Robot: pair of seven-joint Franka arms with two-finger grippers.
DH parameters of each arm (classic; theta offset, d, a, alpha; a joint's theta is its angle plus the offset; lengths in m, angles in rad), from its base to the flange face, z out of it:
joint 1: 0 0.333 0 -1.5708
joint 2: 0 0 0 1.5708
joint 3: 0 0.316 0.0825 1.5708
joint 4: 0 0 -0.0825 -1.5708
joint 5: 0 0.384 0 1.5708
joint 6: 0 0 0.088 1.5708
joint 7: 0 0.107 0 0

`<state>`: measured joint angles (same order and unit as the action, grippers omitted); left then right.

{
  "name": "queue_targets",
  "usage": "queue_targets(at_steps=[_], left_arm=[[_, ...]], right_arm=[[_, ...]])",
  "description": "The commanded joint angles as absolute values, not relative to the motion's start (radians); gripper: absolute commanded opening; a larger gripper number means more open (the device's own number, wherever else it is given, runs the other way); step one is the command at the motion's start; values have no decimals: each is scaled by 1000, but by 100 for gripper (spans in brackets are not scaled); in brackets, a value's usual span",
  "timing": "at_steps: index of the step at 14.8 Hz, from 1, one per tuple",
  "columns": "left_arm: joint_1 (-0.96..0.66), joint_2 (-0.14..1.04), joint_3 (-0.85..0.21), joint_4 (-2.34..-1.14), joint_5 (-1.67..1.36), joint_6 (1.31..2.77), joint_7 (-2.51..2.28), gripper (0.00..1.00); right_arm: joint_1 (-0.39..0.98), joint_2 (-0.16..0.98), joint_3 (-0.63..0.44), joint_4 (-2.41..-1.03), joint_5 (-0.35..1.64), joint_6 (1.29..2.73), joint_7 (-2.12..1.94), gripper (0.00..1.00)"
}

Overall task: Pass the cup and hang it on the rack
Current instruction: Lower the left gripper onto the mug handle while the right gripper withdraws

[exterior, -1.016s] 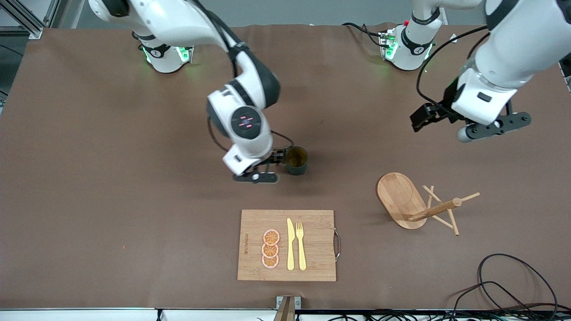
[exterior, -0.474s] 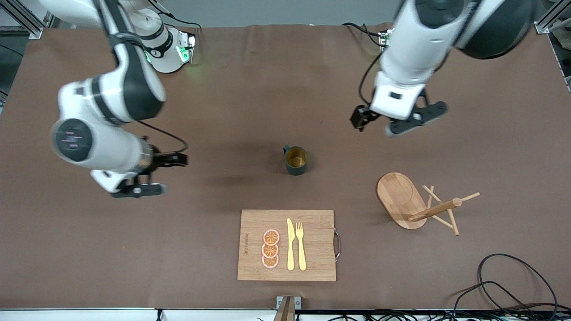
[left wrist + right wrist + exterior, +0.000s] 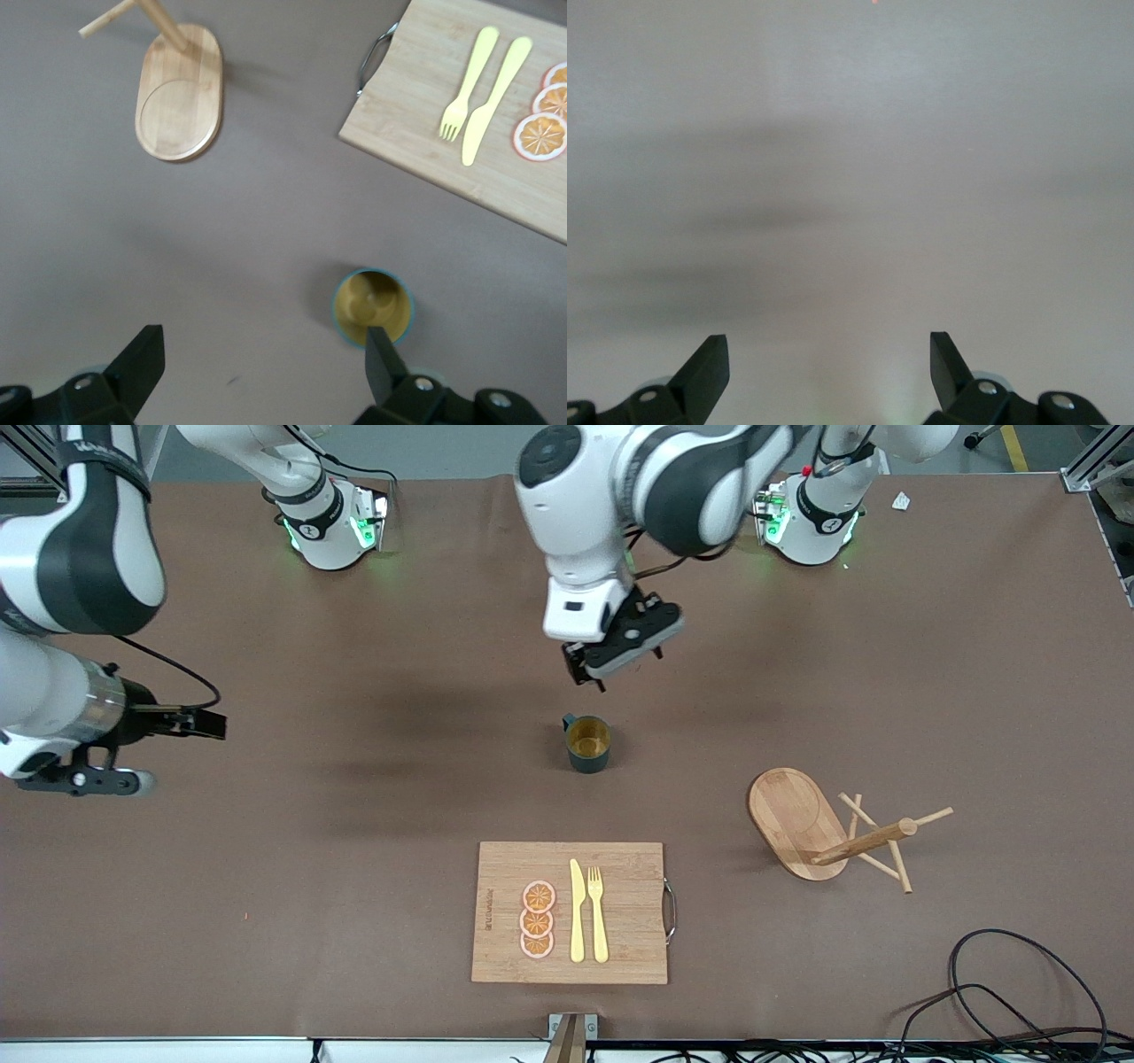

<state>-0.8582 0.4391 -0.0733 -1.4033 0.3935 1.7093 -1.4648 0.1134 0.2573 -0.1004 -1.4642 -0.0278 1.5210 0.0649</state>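
The dark teal cup [image 3: 587, 744] stands upright in the middle of the table, its handle toward the robots' bases; its yellowish inside [image 3: 373, 303] faces up. My left gripper [image 3: 616, 657] hangs open over the bare table beside the cup, on the bases' side. In the left wrist view the left gripper [image 3: 263, 345] is empty, and one fingertip [image 3: 383, 354] is close by the cup's rim. The wooden rack [image 3: 824, 833] [image 3: 177, 93] sits toward the left arm's end. My right gripper [image 3: 177, 755] [image 3: 828, 347] is open and empty over bare table at the right arm's end.
A bamboo cutting board [image 3: 496, 868] with a yellow knife [image 3: 577, 912], a fork [image 3: 598, 912] and orange slices [image 3: 537, 919] lies nearer the front camera than the cup. Black cables [image 3: 1019, 992] coil at the near corner of the left arm's end.
My right gripper has left the cup and swung away to the right arm's end of the table. My left gripper has swept from the left arm's end to beside the cup. The cup stayed put.
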Motion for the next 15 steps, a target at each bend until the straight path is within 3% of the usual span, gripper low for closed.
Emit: queue_targets(at_steps=[1, 10, 15], left_arm=[[-945, 541, -63, -1353, 541, 1718, -1593, 100], [-1124, 857, -60, -1299, 831, 1742, -2091, 100], [-1132, 946, -58, -1290, 914, 1775, -2186, 100]], right_arm=[[19, 222, -78, -1503, -41, 1528, -26, 100], [-35, 235, -78, -1418, -51, 1477, -81, 100], [-29, 236, -78, -1407, -43, 1480, -74, 100]])
